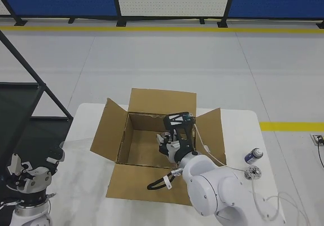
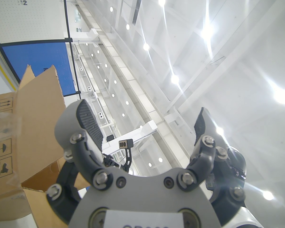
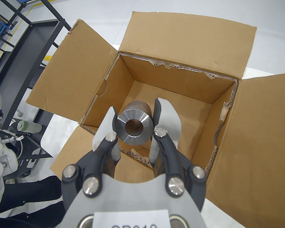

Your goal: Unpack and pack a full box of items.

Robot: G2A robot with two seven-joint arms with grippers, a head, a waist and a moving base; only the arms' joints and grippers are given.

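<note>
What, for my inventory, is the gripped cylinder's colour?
Shiny silver-grey metal cylinder, dark centre hole; right wrist view.

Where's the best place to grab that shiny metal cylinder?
On its round sides near the top end, coming nearly level from the side, as the right tool grips the cylinder now. It hangs upright over the open box; its top has a sloped rim and a hole, so the sides probably suit the pads better.

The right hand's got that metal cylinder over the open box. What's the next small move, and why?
Probably lower the right hand straight down into the box without releasing. It grips the grey metal cylinder by its sides above the open brown cardboard box. The box floor shows directly below, and the cylinder hangs clear of the walls.
</note>
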